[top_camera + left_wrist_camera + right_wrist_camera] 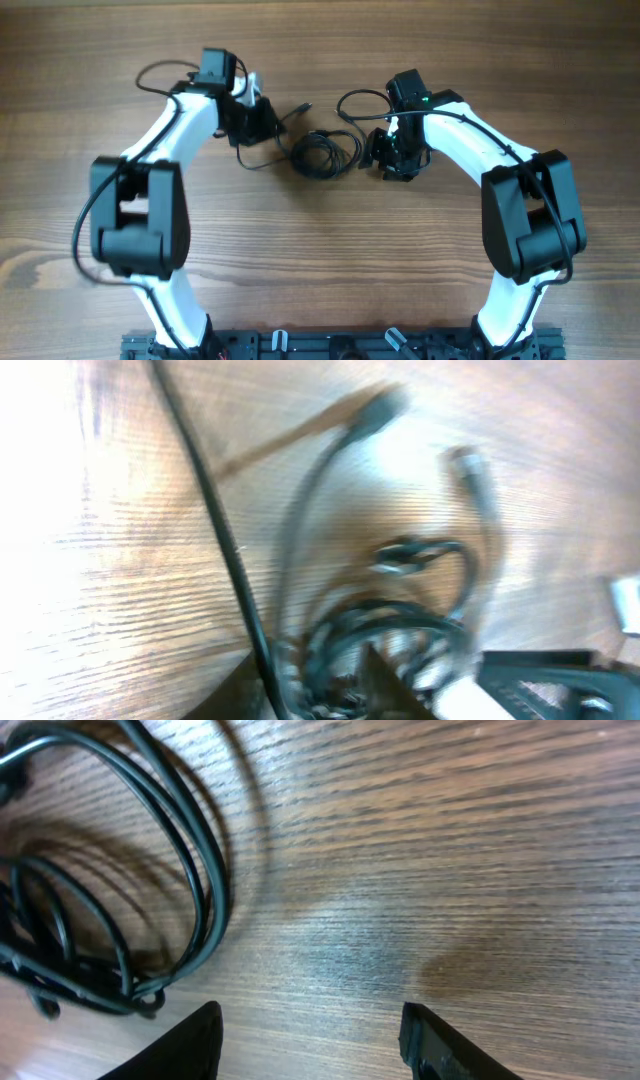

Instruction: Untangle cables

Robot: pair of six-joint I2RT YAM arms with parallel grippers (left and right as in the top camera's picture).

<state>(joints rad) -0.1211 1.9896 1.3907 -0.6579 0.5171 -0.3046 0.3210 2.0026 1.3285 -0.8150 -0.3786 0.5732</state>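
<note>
Bottom edge of right wrist view: black two-finger right gripper (310, 1045), fingers spread apart, nothing between them, over brown wood-grain table (450, 870). Beyond, upper left: thin black looped cables (195, 870), lying flat on wood. Overhead, upper centre: same coil between both grippers. Left gripper (262, 122) near coil's left side; wrist view blurred, apart or together impossible to tell.

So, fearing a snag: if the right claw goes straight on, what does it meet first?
Likely bare table; the cables lie off to the side of the right claw, though depth is unclear.
</note>
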